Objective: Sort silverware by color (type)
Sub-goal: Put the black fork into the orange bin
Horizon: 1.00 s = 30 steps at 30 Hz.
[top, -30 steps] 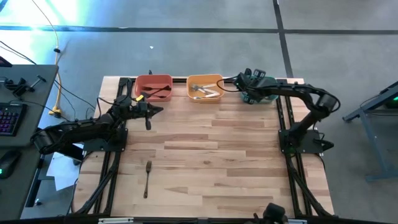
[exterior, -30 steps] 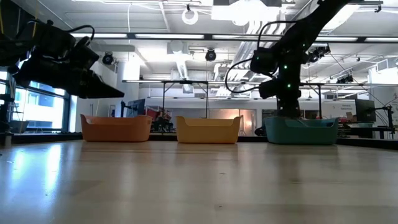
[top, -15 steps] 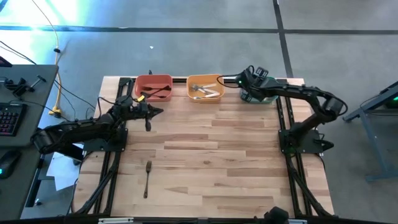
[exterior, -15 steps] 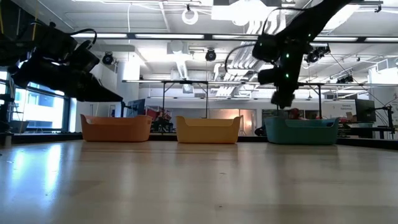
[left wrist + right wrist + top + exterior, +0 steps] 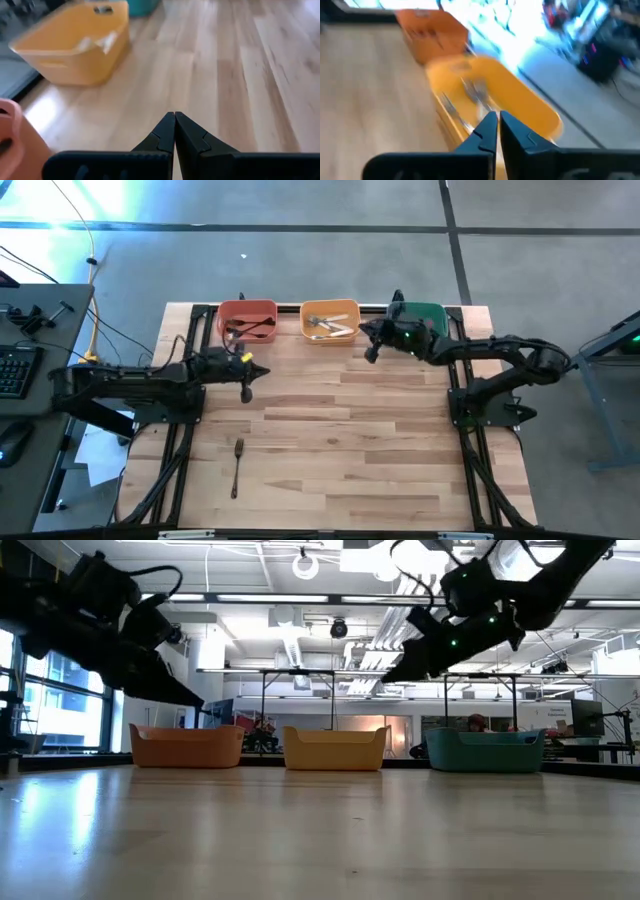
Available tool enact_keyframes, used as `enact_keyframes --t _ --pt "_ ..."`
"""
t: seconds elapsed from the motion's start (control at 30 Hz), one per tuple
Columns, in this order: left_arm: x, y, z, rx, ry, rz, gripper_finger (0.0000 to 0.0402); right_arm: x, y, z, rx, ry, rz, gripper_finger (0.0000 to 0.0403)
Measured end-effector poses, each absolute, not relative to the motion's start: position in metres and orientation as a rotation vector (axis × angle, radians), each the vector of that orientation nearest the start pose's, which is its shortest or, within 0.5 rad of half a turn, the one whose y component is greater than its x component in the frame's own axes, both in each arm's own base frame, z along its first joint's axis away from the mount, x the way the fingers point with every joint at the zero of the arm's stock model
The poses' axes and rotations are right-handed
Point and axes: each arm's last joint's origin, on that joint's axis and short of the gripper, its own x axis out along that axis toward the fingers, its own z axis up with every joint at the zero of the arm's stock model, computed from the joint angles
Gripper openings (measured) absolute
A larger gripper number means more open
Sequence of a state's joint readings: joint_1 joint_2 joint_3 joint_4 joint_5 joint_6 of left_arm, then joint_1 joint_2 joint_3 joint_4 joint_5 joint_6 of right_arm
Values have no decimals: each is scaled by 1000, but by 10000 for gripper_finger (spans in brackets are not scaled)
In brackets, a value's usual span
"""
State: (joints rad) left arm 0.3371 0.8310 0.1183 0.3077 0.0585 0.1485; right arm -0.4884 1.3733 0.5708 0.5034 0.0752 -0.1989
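Observation:
A single dark fork (image 5: 237,465) lies flat on the wood near the table's near-left part, far from both grippers. Dark forks (image 5: 250,328) lie in the red bin (image 5: 247,308), and pale forks (image 5: 328,327) lie in the orange bin (image 5: 330,308). The red-handled kind does not show. My left gripper (image 5: 247,390) hangs shut above the table, just nearside of the red bin, and it also shows in its wrist view (image 5: 174,116). My right gripper (image 5: 368,348) is shut too, raised between the orange bin and the green bin (image 5: 420,313), and its wrist view (image 5: 498,116) looks over the orange bin.
The three bins stand in a row along the far edge: red, orange, green (image 5: 485,750). Bare wood stretches across the middle and near-right of the table (image 5: 380,450). Black frame rails run along both side edges.
My right gripper has come up out of the green bin and swung toward the table's left, ending beside the orange bin's right end. My left gripper has moved a little right and toward the near edge, away from the red bin. The fork on the table has stayed put.

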Motion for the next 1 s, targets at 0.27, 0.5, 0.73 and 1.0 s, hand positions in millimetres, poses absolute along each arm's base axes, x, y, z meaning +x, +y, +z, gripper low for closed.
enact_keyframes --t 0.27,0.5,0.73,1.0 --pt "155 6 163 -164 781 187 0 251 -104 198 -163 286 -425 1" --pt "150 -42 175 -453 1106 241 0 255 -91 197 -176 293 -373 1" --pt "164 -88 186 -661 1252 322 39 256 -89 196 -189 310 -359 0" --pt "176 -119 168 -891 1487 465 114 256 -89 195 -186 317 -358 0"
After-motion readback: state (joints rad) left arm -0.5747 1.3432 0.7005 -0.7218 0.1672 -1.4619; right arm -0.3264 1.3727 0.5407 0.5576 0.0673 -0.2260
